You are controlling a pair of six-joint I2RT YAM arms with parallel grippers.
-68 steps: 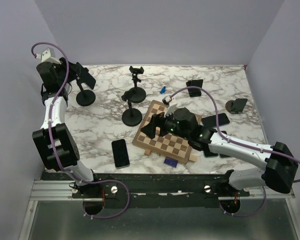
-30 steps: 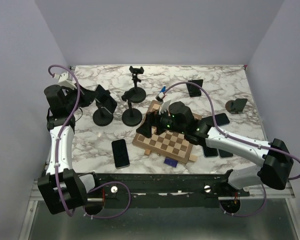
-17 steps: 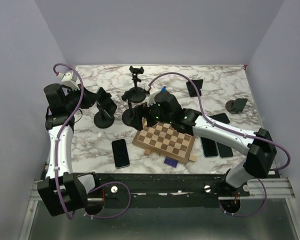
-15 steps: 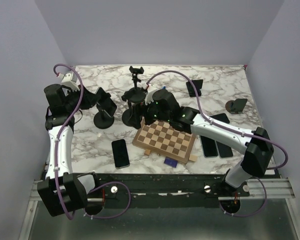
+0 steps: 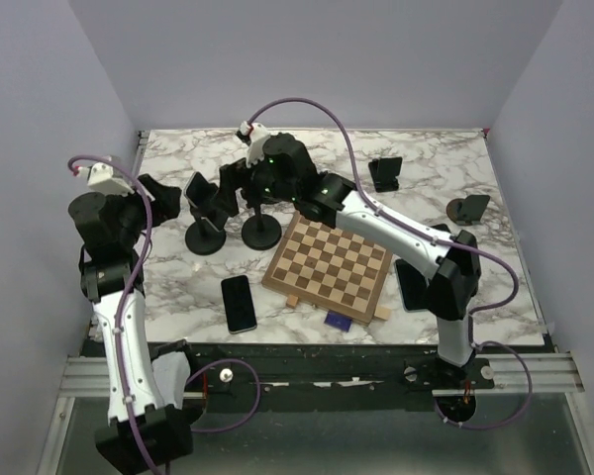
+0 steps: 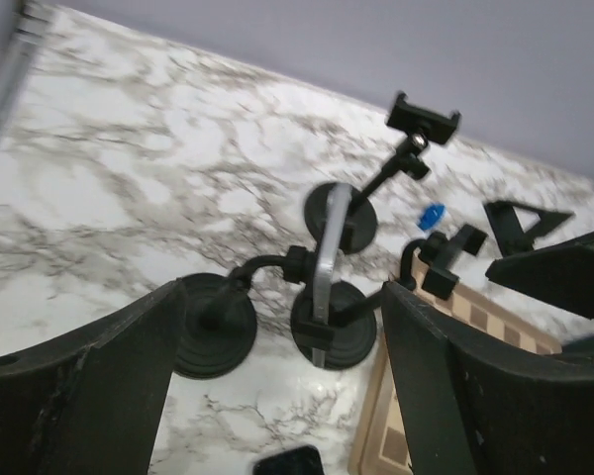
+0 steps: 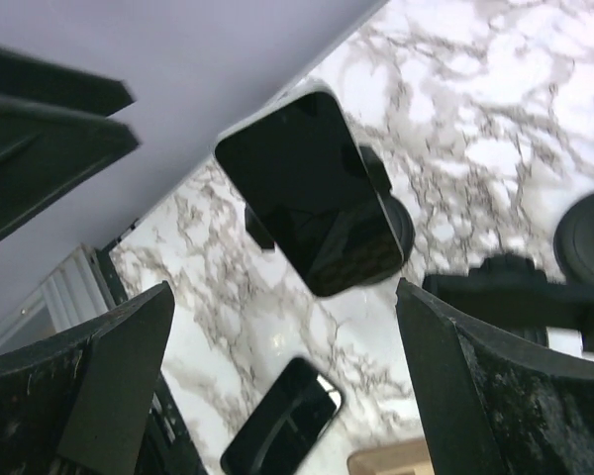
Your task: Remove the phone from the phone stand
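Marble table (image 5: 178, 287): stands (image 5: 261, 232), phones (image 5: 240, 303), chessboard (image 5: 332, 265)

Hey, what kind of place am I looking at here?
Most likely a robotics lab test cell: two robot arms bolted to a rail at the edge of a marble-patterned table, plain walls boxing it in, and staged props such as phone stands and a chessboard.

No readable text, labels, brands or numbers on anything in view.
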